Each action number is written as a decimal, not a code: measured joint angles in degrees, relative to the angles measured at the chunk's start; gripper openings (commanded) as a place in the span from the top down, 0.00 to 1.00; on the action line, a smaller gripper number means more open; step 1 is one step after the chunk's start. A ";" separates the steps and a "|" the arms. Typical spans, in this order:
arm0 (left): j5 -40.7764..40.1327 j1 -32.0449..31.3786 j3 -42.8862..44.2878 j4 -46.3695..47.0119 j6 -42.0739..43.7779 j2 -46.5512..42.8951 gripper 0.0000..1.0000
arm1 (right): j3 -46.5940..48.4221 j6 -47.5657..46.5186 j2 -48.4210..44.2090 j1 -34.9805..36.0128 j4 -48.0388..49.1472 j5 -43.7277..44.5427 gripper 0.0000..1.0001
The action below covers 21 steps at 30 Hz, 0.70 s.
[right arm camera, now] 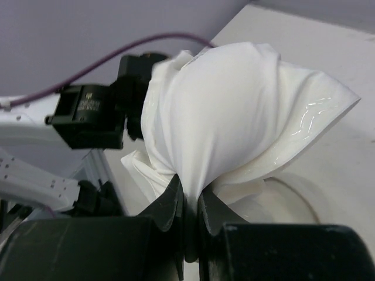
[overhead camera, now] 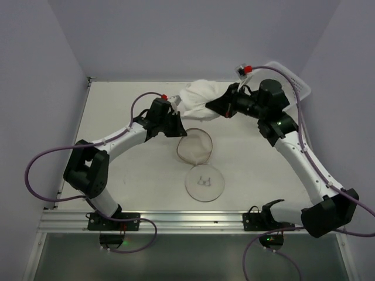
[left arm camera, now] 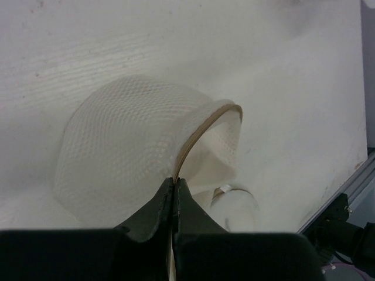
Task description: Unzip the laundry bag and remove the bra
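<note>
The laundry bag (overhead camera: 195, 146) lies open mid-table, its tan zipper rim forming a loop. Its round flat face with the bra drawing (overhead camera: 204, 182) lies flat in front of it. My left gripper (overhead camera: 176, 127) is shut on the tan rim (left arm camera: 205, 126), with white mesh (left arm camera: 123, 152) bulging to the left of it. My right gripper (overhead camera: 218, 108) is shut on a bunch of smooth white fabric (right arm camera: 234, 111), held up above the table between both grippers (overhead camera: 198, 98). No black bra shows; I cannot tell whether the white fabric is the garment.
A white perforated basket (overhead camera: 288, 76) stands at the back right behind the right arm. The left arm's wrist (right arm camera: 88, 114) is just left of the white fabric. Walls enclose the table on three sides, and an aluminium rail (overhead camera: 176, 219) runs along the front edge.
</note>
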 measured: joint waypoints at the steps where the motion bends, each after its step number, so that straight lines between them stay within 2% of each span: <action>1: -0.31 0.02 -0.79 -0.35 -0.02 0.11 1.00 | 1.46 -0.20 -0.59 -1.01 -0.90 2.19 1.00; 7: -1.92 0.07 -2.14 -1.60 -0.13 1.57 1.00 | 10.58 -1.95 -3.28 -10.03 -6.38 18.18 1.00; 11: -2.32 0.09 -2.16 -1.73 -0.76 1.79 1.00 | 13.81 -2.23 -0.70 -17.42 -7.23 25.81 1.00; 16: -2.45 0.13 -2.16 -1.75 -0.87 1.79 1.00 | 16.55 -1.42 11.04 -25.27 -7.17 31.17 1.00; 21: -2.45 0.22 -2.16 -1.77 -0.87 1.79 1.00 | 19.43 0.09 26.38 -28.41 -7.19 34.36 1.00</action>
